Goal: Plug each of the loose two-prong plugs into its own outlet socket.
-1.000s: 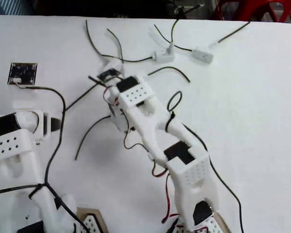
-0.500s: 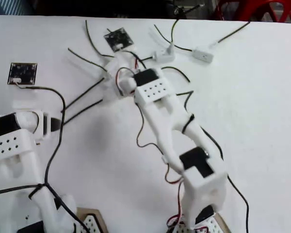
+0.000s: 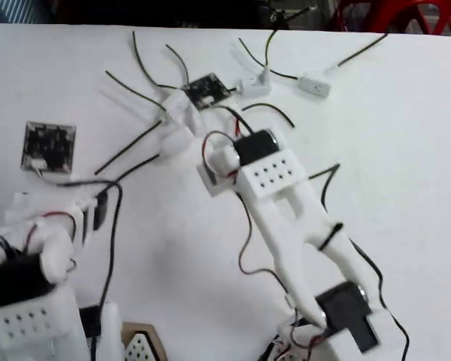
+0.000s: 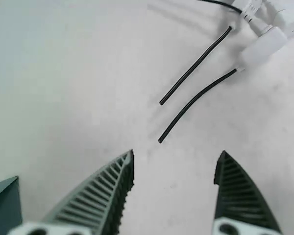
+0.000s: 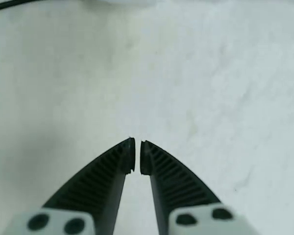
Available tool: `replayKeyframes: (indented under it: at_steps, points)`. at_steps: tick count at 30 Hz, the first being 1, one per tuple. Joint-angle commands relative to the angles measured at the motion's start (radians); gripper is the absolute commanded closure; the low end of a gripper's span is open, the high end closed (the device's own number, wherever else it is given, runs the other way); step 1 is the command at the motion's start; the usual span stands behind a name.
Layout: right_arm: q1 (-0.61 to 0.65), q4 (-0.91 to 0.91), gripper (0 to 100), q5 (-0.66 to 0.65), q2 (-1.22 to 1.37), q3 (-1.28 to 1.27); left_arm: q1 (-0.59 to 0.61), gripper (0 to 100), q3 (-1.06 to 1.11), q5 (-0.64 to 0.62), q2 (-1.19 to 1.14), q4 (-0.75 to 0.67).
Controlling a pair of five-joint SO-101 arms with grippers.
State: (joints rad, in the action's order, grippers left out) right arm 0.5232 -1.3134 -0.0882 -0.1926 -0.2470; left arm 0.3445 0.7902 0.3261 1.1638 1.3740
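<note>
The left fingers (image 4: 175,164), spread wide and empty, hang over bare tabletop (image 4: 63,73); the right fingers (image 5: 137,156), pressed almost together, pinch nothing. Ahead of the left fingers lie two black cords (image 4: 196,66), side by side, each leading to a white plug (image 4: 262,46) well apart from the fingertips. Each plug's long axis continues the line of its cord, tail toward the left arm, front end pointing away toward the far edge; prongs cannot be made out. In the high view the right arm (image 3: 286,203) appears the nearer to these plugs, and an outlet socket (image 3: 313,85) lies farther back.
</note>
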Motion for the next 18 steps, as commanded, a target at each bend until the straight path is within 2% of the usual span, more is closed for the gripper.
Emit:
replayKeyframes:
  at_steps: [1, 5, 12, 18]
  points:
    - [-0.024, 0.024, 98.1, 0.068, -0.170, -0.129, -0.064, 74, 0.150, -0.064, 0.223, -0.044]
    - [-0.079, 0.142, 98.1, 0.126, -0.343, -0.351, -0.093, 74, 0.278, -0.095, 0.338, -0.086]
    - [-0.173, 0.355, 98.1, 0.126, -0.647, -0.721, -0.101, 74, 0.391, -0.092, 0.441, -0.157]
    - [-0.229, 0.420, 98.1, 0.126, -0.923, -0.970, -0.101, 73, 0.520, -0.091, 0.444, -0.261]
